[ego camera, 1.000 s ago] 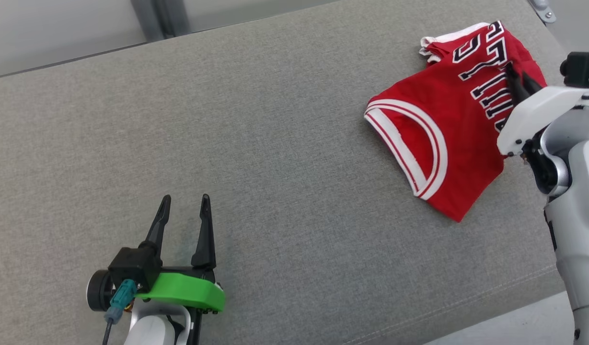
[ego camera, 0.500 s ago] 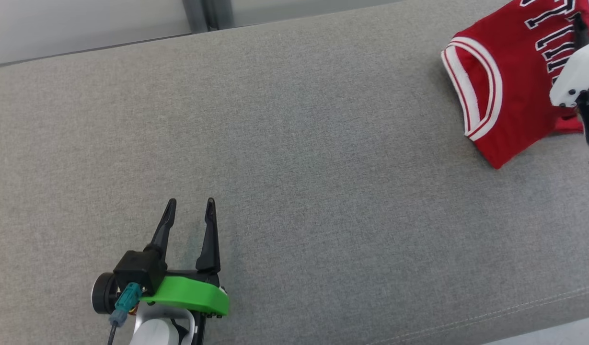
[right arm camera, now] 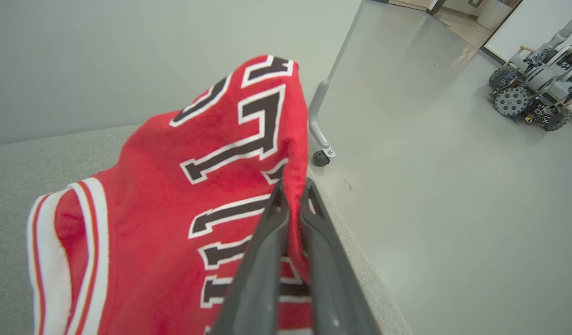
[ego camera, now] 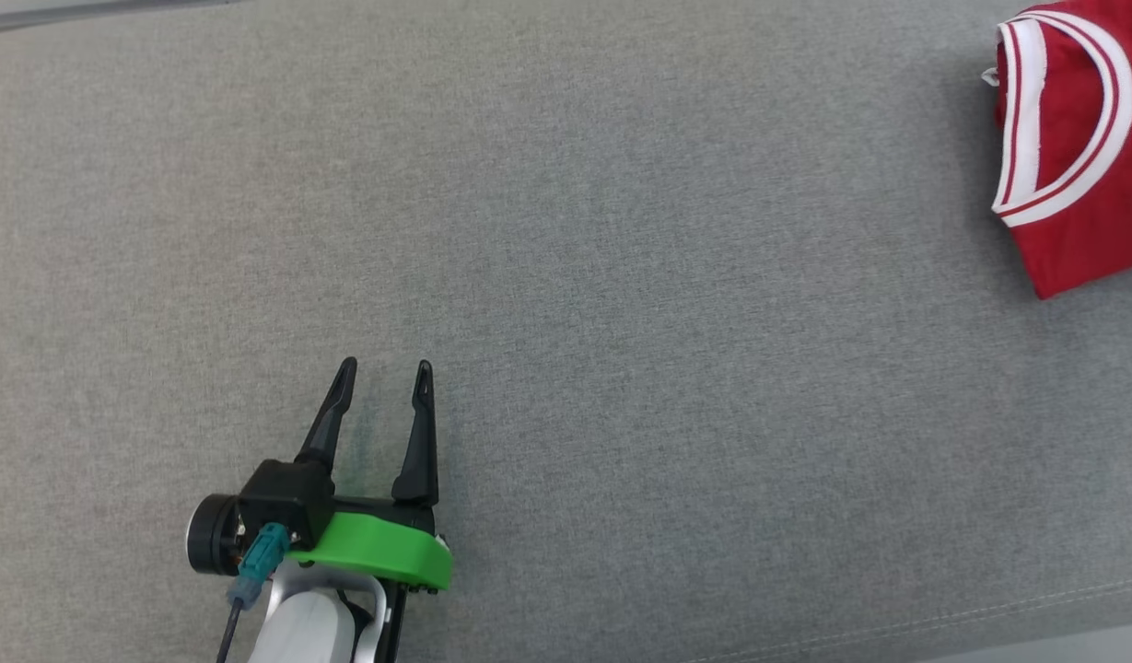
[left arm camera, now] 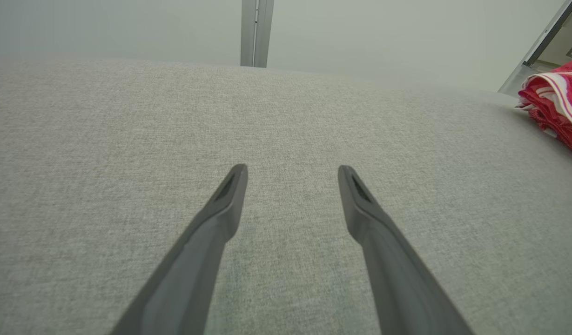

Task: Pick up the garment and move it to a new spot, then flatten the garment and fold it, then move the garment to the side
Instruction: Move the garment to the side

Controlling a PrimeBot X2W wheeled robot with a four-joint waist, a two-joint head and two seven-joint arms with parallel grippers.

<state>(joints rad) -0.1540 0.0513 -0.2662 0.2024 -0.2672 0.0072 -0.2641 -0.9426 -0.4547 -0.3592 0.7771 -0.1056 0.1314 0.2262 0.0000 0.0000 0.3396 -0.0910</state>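
Grey fabric surface (ego camera: 676,304), red garment (ego camera: 1081,249), pale floor (right arm camera: 453,209)

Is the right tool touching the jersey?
Touching. The right wrist view shows the right tool shut on a fold of the jersey, with red fabric pinched in it.

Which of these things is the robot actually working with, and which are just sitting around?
In the job: red jersey; right tool, shut on its fabric; left tool, open; grey padded surface under the jersey.
Just lying about: wheeled machine on the floor; metal leg with a caster.
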